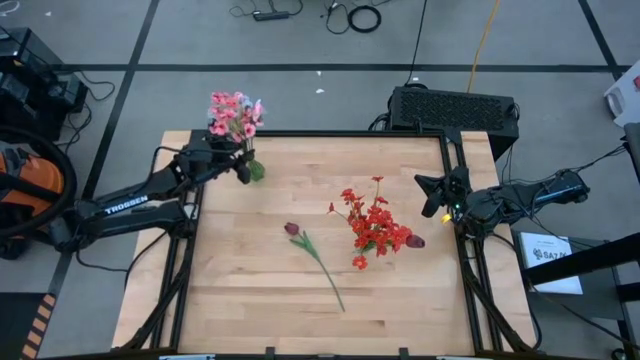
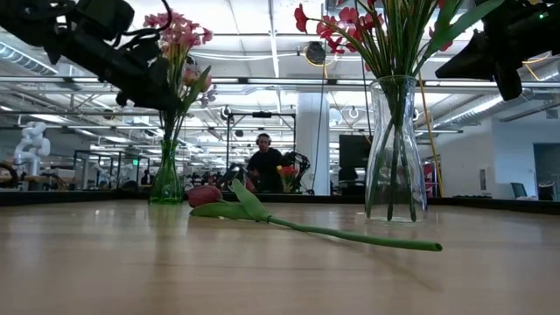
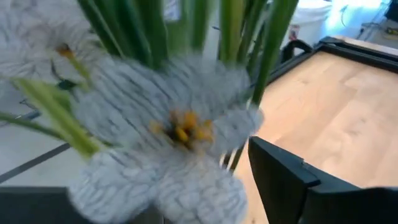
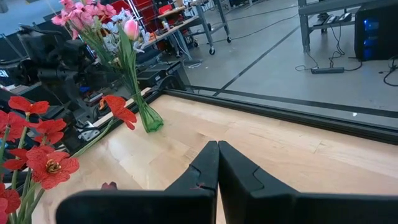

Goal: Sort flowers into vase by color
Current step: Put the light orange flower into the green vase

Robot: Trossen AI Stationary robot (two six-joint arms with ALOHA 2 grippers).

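Left gripper (image 1: 240,160) unclenched at the pink stems in the green glass vase (image 1: 253,170), table's eleven o'clock; careless withdrawal could snag blooms, toppling it. Right gripper (image 4: 217,163) clenched, empty.

- one vase (image 1: 254,170) with flowers (image 1: 235,113) is set at the table's (image 1: 240,300) far left corner
- a second vase (image 2: 395,149) is placed toward the right
- a single stem (image 1: 315,250) is laid flat between them

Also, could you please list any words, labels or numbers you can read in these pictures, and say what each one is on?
"TROSSEN": white letters along the dark left arm in the high view.
White sheet of paper beside the table's right edge: dark print, too small to read.
Nothing else legible in any view.
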